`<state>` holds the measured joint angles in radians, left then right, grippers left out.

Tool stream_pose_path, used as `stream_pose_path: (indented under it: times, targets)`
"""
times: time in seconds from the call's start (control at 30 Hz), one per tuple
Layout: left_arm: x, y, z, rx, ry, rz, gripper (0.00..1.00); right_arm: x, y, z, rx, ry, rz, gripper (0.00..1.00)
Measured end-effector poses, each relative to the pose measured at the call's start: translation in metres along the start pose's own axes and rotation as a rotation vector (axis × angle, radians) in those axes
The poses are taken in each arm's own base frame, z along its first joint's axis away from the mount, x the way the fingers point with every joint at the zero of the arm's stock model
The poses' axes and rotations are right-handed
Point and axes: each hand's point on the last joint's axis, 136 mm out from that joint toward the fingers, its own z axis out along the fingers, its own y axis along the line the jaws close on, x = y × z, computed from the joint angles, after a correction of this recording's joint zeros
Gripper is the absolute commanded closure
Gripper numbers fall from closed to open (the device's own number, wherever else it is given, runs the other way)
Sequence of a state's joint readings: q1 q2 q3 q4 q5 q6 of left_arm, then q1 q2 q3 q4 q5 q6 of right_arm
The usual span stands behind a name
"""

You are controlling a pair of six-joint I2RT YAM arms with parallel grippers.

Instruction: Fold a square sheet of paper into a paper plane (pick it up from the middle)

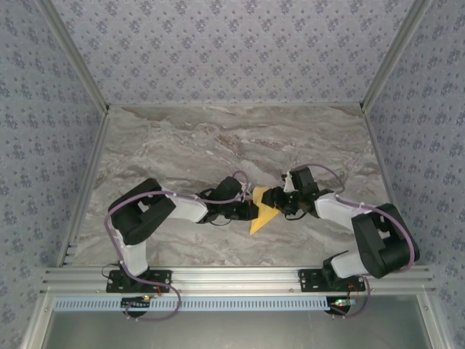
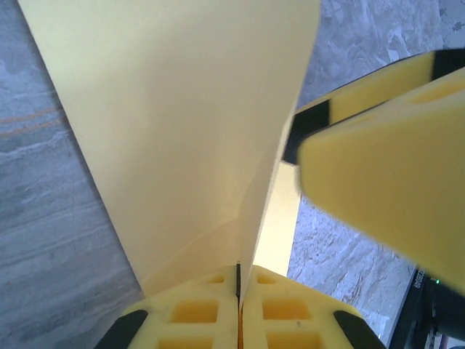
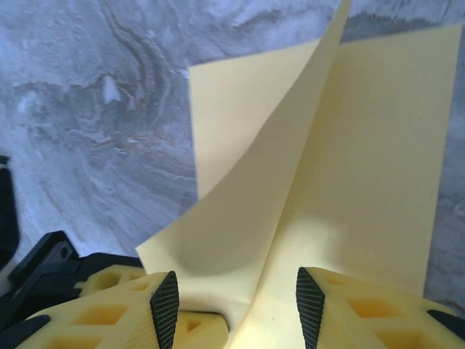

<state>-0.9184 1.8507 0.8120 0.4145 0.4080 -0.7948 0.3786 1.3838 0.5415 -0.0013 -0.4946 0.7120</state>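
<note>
L gripper [image 2: 238,280]: clenched. Pads are flat together at bottom centre of the L wrist view, grasping the square sheet of paper [image 2: 182,123] at its lower crease. Paper fans up from the pinch to the top of frame, w/ a second ply edge-on at right, so it's part-folded into a V. Prob reason for the grip: it anchors the fold line so the other arm can work the flap.

R gripper [image 3: 236,294]: jaws abt half apart, black pads [image 3: 164,309] either side of the sheet at the bottom of the R wrist view. Paper runs through the gap, one ply curling up toward upper right. No visible squeeze, so it's straddling, not grasping; pad contact can't tell. In the L wrist view its fingers [image 2: 385,189] sit mid-right, just beside the paper edge.

Top view: L gripper [image 1: 247,209] and R gripper [image 1: 280,200] meet nose-to-nose at frame centre, sheet [image 1: 263,214] between them as a yellow triangle pointing to the bottom, over the marble table [image 1: 182,145]. Can't tell if it touches the tabletop. No dart shape yet, so prob an early fold.
</note>
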Motion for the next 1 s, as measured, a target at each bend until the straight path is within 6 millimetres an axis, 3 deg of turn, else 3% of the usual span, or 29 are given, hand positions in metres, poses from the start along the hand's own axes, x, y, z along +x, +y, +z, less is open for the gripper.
stream_pose_path:
  times: [0.2, 0.67, 1.0]
  targets:
    - [-0.002, -0.002, -0.003, 0.005, -0.007, 0.042, 0.92, 0.001, 0.006, -0.012, -0.028, -0.025, -0.033, 0.50]
    - [0.000, 0.001, 0.002, 0.007, -0.002, 0.015, 0.90, 0.013, -0.015, 0.006, 0.023, 0.053, 0.005, 0.50]
    - [0.001, 0.001, 0.006, 0.028, 0.003, -0.038, 0.88, 0.009, -0.006, 0.011, 0.017, 0.060, -0.029, 0.50]
